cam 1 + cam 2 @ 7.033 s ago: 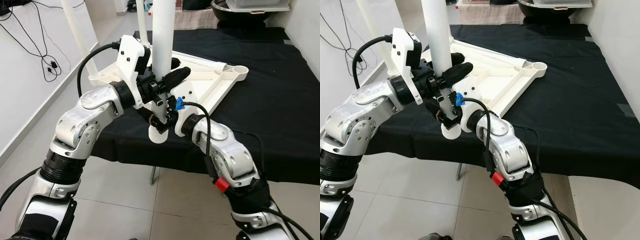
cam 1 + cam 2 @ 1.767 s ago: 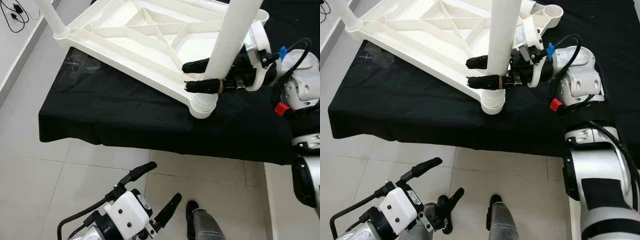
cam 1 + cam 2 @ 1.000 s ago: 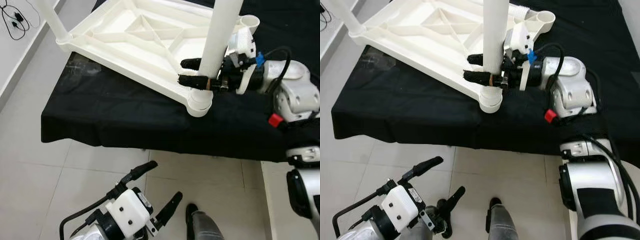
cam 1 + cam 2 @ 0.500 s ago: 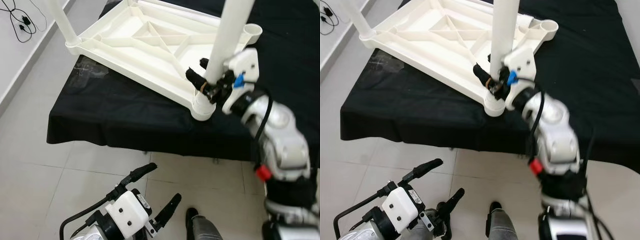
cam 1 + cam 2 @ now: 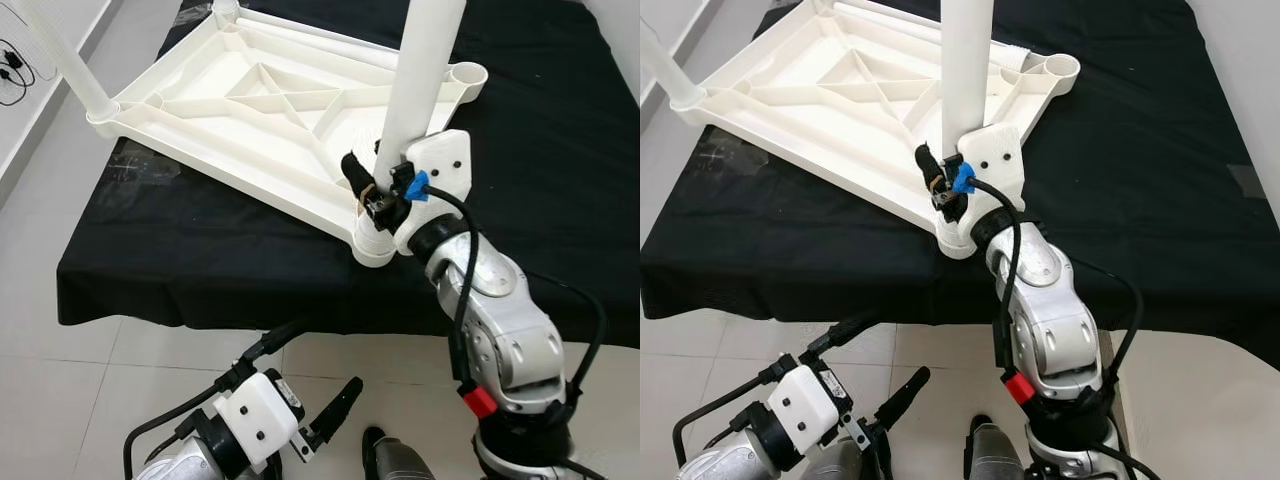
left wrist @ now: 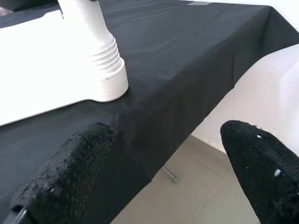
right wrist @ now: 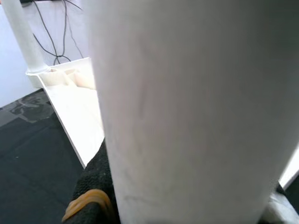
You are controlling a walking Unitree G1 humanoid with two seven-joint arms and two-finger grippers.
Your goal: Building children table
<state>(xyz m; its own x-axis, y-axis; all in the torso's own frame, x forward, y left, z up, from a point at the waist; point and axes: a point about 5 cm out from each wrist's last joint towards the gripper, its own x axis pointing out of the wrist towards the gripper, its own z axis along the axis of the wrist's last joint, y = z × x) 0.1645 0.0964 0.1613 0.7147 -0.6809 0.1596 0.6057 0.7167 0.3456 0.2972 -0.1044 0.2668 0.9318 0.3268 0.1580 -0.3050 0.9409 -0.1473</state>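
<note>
On a black cloth [image 5: 560,150] lies the white tabletop [image 5: 250,110] upside down, three legs standing in its corner sockets (a fourth socket [image 5: 468,74] at the right corner holds none). The right gripper [image 5: 372,190] pinches the near leg [image 5: 418,80] just above its socket. In front of the cloth-covered table, about level with its top, the left gripper [image 5: 305,395] hangs with fingers spread, holding nothing.

No legible text, label, brand, number or sign appears in any view. The white table parts, the black cloth and the robot's arm housings carry no readable markings.
</note>
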